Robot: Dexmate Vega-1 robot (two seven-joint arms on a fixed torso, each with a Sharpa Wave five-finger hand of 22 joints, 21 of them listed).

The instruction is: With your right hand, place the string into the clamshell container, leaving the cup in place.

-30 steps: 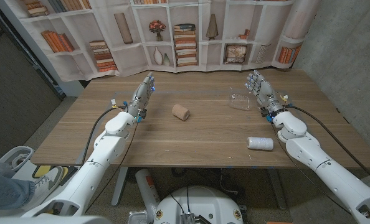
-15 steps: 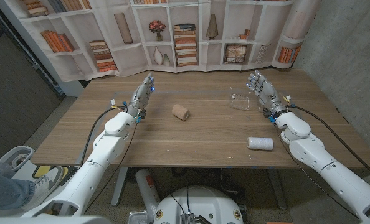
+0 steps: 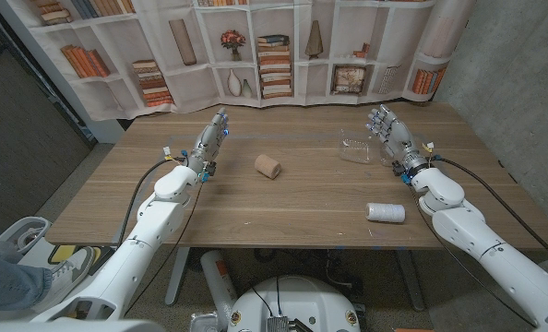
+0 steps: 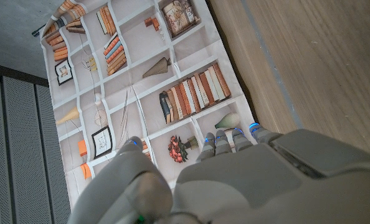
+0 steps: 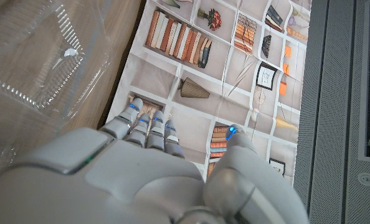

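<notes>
A white spool of string (image 3: 386, 212) lies on its side near the table's front right. A clear clamshell container (image 3: 358, 148) (image 5: 42, 56) sits open at the back right. A tan paper cup (image 3: 268, 166) lies on its side near the table's middle. My right hand (image 3: 390, 136) (image 5: 135, 168) is raised beside the clamshell, fingers straight and apart, holding nothing, well behind the string. My left hand (image 3: 212, 140) (image 4: 222, 180) is up at the back left, fingers extended and empty, left of the cup.
The wooden table (image 3: 292, 198) runs back to a printed bookshelf backdrop (image 3: 256, 46). A grey wall (image 3: 523, 74) stands to the right. A person's shoe and leg (image 3: 6, 272) show at the lower left, beside the table.
My right arm has drifted slightly to the right; the hand stays by the clamshell. String, cup and left hand have not moved.
</notes>
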